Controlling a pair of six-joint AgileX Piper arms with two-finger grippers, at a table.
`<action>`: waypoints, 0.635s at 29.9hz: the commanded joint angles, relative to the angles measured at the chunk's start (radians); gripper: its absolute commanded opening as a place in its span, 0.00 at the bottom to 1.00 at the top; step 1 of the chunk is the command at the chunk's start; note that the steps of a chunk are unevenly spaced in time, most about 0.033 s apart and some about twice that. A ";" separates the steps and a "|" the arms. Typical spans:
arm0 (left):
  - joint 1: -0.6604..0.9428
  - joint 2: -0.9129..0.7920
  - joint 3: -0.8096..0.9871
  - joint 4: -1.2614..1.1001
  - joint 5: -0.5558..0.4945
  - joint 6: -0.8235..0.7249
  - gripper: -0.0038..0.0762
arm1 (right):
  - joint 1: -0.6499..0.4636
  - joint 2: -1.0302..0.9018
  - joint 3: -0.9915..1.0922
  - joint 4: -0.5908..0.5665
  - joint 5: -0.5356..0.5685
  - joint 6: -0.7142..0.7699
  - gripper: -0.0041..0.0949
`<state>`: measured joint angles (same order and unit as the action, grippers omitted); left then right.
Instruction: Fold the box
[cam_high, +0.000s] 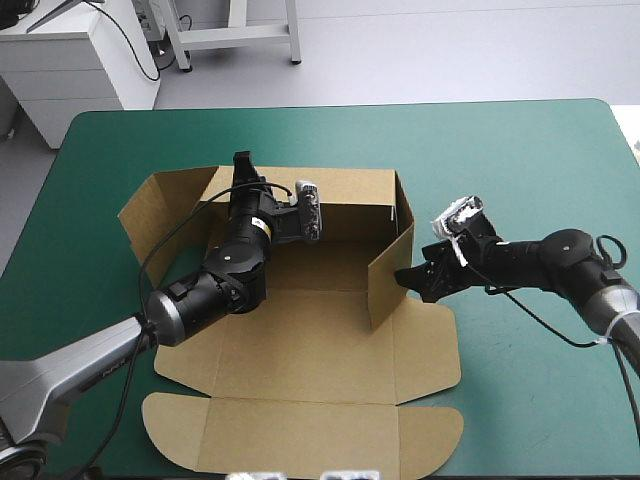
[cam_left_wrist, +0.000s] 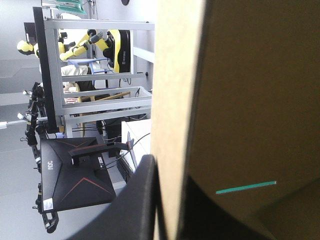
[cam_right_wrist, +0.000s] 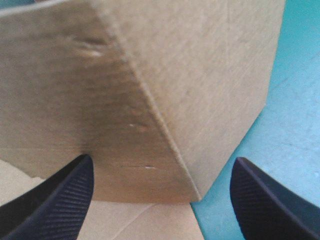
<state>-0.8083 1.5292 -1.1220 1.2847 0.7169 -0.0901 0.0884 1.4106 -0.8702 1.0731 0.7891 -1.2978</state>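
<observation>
Currently box (cam_high: 330, 330) mid teal-green cover (cam_high: 520, 150), far wall (cam_high: 350, 190) and right wall (cam_high: 390, 275) raised; left gripper (cam_high: 243, 170) pinches far wall's top edge; right gripper (cam_high: 415, 280) spread wide, empty, beside right wall. Best: steady far wall, press right wall square.

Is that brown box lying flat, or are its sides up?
Partly up: the box has its far and right walls standing; the near lid lies flat.

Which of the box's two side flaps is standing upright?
The right side flap, next to the open right gripper, stands upright. The left side flap splays outward, low over the teal-green cover.
</observation>
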 joint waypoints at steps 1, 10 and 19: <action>0.001 -0.029 -0.023 0.003 0.018 -0.022 0.06 | 0.079 -0.010 -0.026 0.028 -0.064 0.040 0.76; 0.001 -0.029 -0.023 0.003 0.015 -0.022 0.06 | 0.378 -0.099 0.130 0.070 -0.717 0.054 0.76; 0.001 -0.029 -0.023 0.003 0.015 -0.022 0.06 | 0.632 -0.054 0.149 0.069 -1.229 0.146 0.76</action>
<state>-0.8083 1.5292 -1.1223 1.2847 0.7199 -0.0901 0.6776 1.3648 -0.6935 1.1473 -0.2483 -1.1960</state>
